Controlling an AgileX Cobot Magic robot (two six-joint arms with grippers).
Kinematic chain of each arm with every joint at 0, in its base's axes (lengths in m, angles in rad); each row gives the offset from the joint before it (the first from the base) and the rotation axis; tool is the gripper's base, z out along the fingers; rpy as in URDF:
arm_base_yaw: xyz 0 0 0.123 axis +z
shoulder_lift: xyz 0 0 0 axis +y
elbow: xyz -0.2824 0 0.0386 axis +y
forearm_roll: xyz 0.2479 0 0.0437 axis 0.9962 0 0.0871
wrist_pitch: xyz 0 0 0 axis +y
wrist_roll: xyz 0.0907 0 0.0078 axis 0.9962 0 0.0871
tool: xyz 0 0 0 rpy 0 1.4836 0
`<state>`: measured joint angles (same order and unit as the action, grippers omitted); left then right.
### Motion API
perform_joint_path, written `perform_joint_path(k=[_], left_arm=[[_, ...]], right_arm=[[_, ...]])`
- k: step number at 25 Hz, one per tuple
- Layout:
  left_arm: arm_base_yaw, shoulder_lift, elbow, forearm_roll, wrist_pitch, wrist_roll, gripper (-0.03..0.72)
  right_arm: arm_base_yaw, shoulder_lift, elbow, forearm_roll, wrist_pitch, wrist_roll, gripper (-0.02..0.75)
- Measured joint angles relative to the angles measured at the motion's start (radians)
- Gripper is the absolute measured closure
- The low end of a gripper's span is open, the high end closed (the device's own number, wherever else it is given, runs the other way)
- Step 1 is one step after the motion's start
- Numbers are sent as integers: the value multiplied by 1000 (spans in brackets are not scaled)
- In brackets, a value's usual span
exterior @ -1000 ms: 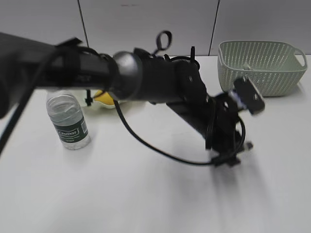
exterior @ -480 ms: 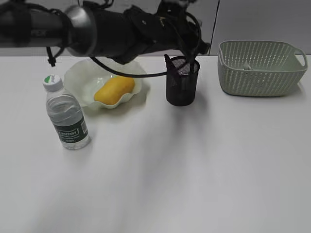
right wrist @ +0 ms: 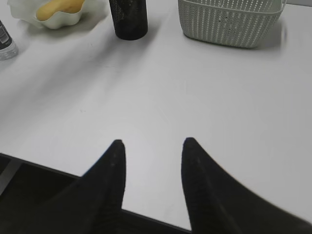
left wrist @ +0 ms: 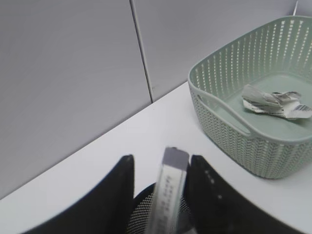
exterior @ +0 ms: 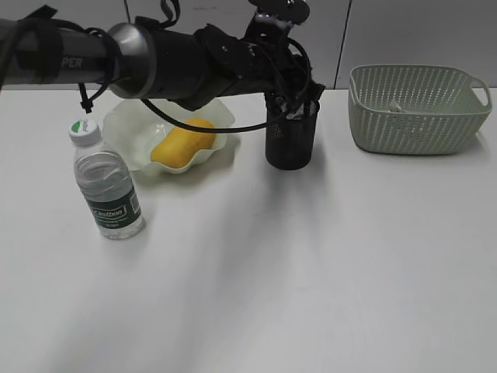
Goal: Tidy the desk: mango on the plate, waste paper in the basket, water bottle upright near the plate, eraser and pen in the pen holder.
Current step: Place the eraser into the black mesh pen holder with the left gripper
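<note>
Exterior view: left arm reaches across the upper centre of the frame, its left claw poised directly above the black metal-mesh cylindrical pen holder, apparently so the held item drops straight in. The smooth yellow-orange mango lies in the pale green translucent ruffled plate. The clear water bottle with white cap and dark green label stands upright just beside the plate at left. The sage-green perforated basket sits at upper right on the white worktop.

Compared with half a second earlier, the arm has dropped lower over the holder; a second ago it was out over the middle of the worktop.

Left wrist view: the claw is opening around a flat grey-white eraser, upright above the holder's rim. Crumpled white-grey waste paper rests inside the basket.

Right wrist view: right claw is spread open and empty, parked at lower frame, clear of the work.
</note>
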<state>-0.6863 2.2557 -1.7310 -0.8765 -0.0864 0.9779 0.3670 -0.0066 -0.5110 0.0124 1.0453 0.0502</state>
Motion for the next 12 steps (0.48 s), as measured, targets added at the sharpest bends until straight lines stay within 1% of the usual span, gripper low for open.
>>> perform_joint_path(k=[2, 3, 5, 7, 9, 11, 12], left_arm=[[0, 0, 0, -3, 3, 0, 300], [0, -2, 0, -3, 8, 0, 280], [0, -15, 0, -4, 35, 0, 263], [3, -52, 1, 4, 119, 0, 262], [11, -109, 2, 4, 243, -1, 295], [18, -183, 17, 26, 374, -36, 370], [22, -216, 32, 66, 427, -63, 414]], right_arm=[[0, 0, 0, 0, 0, 0, 425], [0, 0, 0, 0, 0, 0, 426], [0, 0, 0, 0, 0, 0, 426], [0, 0, 0, 0, 0, 0, 426], [0, 0, 0, 0, 0, 0, 426], [0, 0, 0, 0, 0, 0, 426], [0, 0, 0, 0, 0, 0, 426]])
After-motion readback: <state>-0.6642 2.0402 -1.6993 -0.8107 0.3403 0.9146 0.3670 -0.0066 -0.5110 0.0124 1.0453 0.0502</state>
